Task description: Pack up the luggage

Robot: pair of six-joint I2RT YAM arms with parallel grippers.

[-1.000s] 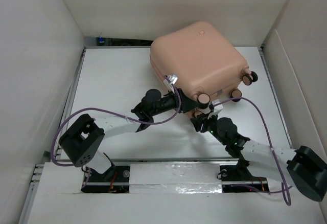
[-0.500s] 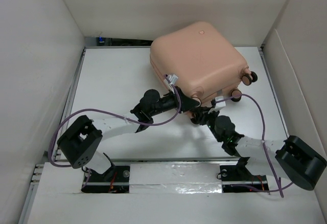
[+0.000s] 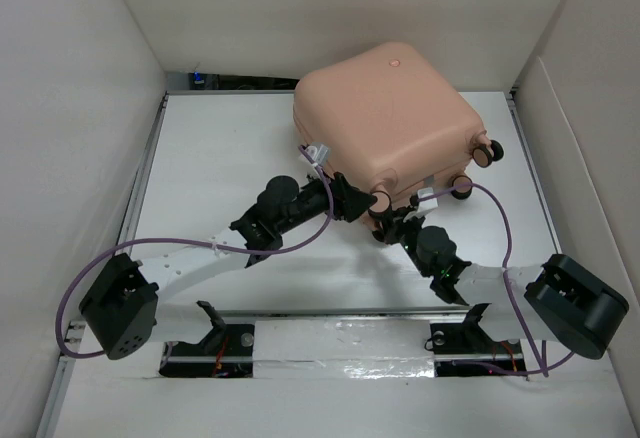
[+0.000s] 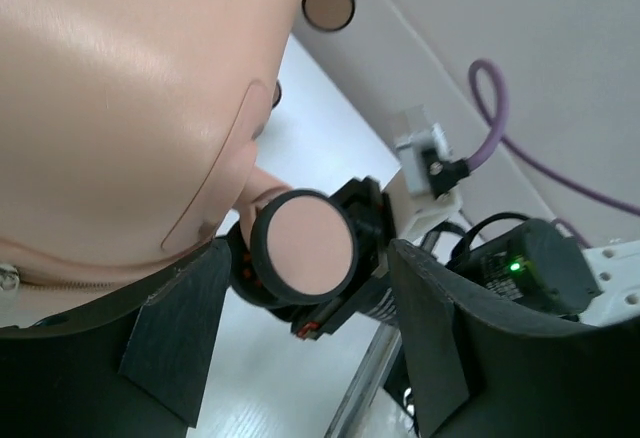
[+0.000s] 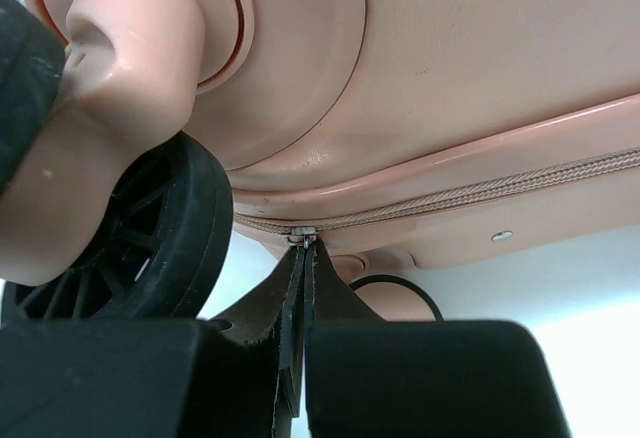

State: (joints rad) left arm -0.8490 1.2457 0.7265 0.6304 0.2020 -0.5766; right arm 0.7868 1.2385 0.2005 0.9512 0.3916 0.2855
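We are logging the luggage point(image 3: 385, 118) as closed and lying flat on the white table point(image 3: 220, 158), toward its far right, with its wheeled end facing the arms. The left gripper point(image 3: 350, 201) is reaching in at the near corner of the shell. In its wrist view its fingers point(image 4: 180, 328) are standing well apart, and a pink-faced caster wheel point(image 4: 303, 248) is sitting in the gap between them. We cannot tell whether either finger is touching it, so we are recording nothing as held. The right gripper point(image 5: 303, 255) is working from below the same end, beside a black-tyred wheel point(image 5: 150, 238). Its fingers are pressing fully together, and their tips are meeting the zipper point(image 5: 480, 190) seam at a small metal slider point(image 5: 300, 234). Whether a pull tab is pinched between them we cannot tell.
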